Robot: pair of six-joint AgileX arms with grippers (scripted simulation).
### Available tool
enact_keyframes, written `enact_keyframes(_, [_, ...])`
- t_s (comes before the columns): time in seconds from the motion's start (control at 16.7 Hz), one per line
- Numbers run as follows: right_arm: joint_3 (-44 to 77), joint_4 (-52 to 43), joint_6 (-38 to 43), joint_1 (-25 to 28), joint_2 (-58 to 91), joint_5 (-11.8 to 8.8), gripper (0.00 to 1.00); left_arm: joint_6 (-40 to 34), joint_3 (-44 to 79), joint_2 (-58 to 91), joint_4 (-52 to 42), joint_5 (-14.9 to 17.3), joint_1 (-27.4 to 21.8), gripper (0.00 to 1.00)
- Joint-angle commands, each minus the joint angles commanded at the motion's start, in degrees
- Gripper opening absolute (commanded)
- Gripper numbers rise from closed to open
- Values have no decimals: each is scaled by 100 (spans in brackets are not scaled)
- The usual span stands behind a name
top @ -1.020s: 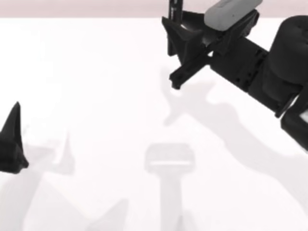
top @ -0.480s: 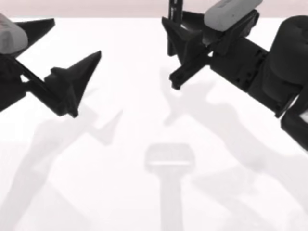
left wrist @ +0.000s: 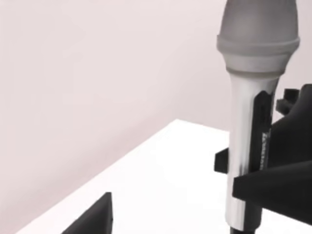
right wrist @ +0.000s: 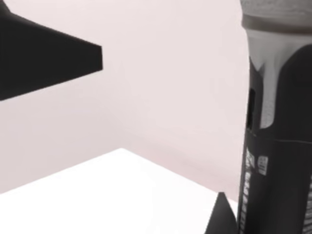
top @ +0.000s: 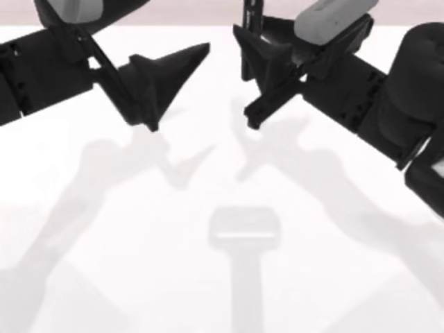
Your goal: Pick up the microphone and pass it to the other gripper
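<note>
The microphone (left wrist: 258,34) stands upright with its grey mesh head on top and a silver-and-black handle below. My right gripper (top: 246,76) is shut on that handle at the back of the table, right of centre. From above only the lower part of the handle shows. In the right wrist view the microphone (right wrist: 278,146) fills the near side, next to one fingertip (right wrist: 222,219) of my own. My left gripper (top: 173,24) is open just left of the microphone. One of its wedge fingers (top: 173,69) points at the right gripper.
The white table (top: 208,173) ends at a pale pink wall along the back edge. Shadows of both arms and of a boxy shape lie across its middle. No other objects show.
My left arm has swung from the table's lower left up to the back and rightwards, close to the held microphone. The right arm and microphone have not moved.
</note>
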Motion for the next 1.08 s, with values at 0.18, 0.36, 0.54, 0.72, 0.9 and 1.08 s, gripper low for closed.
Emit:
enact_keyframes(0.18, [0,0,0,0,0,0,0,0,0,0,0,0,0,100])
enact_keyframes(0.36, [0,0,0,0,0,0,0,-5,62,73,17,-57,-38,100])
enact_keyframes(0.54, [0,0,0,0,0,0,0,-13,498,638,167,-336,-349,100])
enact_keyframes(0.72, [0,0,0,0,0,0,0,-25,1053,1394,354,-734,-753,100])
enact_keyframes(0.9, [0,0,0,0,0,0,0,-36,1445,1896,481,-1035,-1064,100])
enact_keyframes(1.08, [0,0,0,0,0,0,0,-39,1497,1956,497,-1077,-1108,100])
